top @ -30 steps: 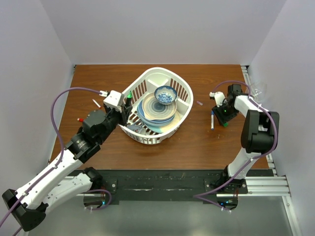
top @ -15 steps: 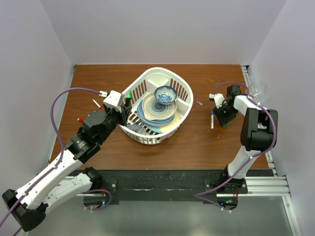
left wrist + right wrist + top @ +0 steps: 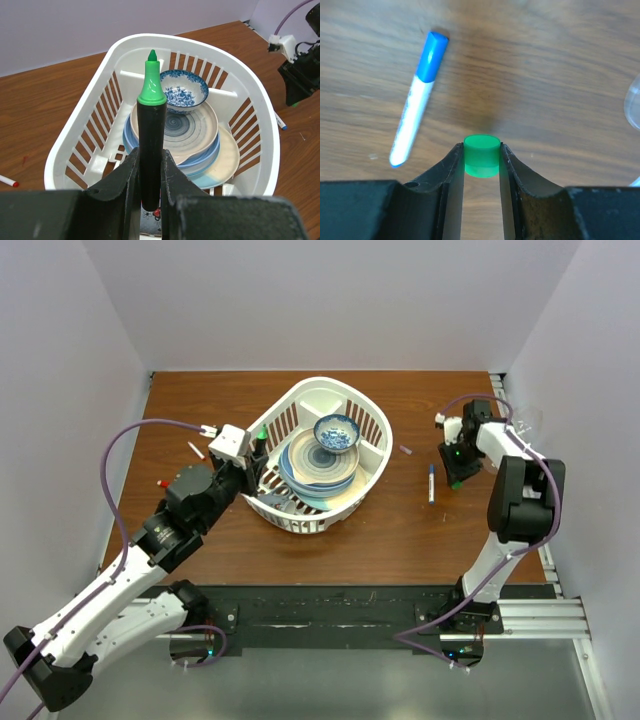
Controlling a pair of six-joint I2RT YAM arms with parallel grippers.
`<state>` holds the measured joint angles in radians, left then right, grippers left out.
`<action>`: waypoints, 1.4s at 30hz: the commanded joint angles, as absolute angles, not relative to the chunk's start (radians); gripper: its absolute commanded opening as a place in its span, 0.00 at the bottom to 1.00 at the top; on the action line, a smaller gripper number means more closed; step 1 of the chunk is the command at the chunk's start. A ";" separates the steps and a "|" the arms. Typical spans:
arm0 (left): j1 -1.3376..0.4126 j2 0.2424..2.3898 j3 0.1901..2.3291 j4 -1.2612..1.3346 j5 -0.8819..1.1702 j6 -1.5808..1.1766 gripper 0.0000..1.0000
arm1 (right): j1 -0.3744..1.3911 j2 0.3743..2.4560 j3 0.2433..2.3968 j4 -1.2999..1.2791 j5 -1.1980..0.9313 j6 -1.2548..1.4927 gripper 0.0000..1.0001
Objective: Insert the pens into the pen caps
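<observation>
- Marker (image 3: 151,140), black with a green tip, stands upright between the jaws of the left gripper (image 3: 150,167). The jaws are clenched on its lower barrel and the tip rises well clear above them. The white basket (image 3: 75,150) lies just beyond the jaws.
- Between the jaws of the right gripper (image 3: 481,150) sits the green cap (image 3: 481,156), pinched on both sides with its round end poking out past the fingertips.
- Over the last second the right gripper has closed on the cap and is still low over the table.
- It has left a blue-ended pen (image 3: 415,100) lying flat, ahead of the jaws and to their left, clear of them.
- The left arm has held its pose throughout.
- This suggests the cap pick-up is just under way. Both halves of the green pair are now in hand but well apart, with the basket between them. The likely next step is to carry the cap toward the far right corner and let it go.
</observation>
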<state>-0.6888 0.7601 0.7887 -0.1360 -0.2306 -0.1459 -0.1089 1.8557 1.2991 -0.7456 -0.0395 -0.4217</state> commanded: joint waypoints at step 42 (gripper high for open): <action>-0.693 0.946 0.813 -0.015 0.149 -0.479 0.00 | 0.856 1.364 1.460 -0.287 0.314 0.669 0.00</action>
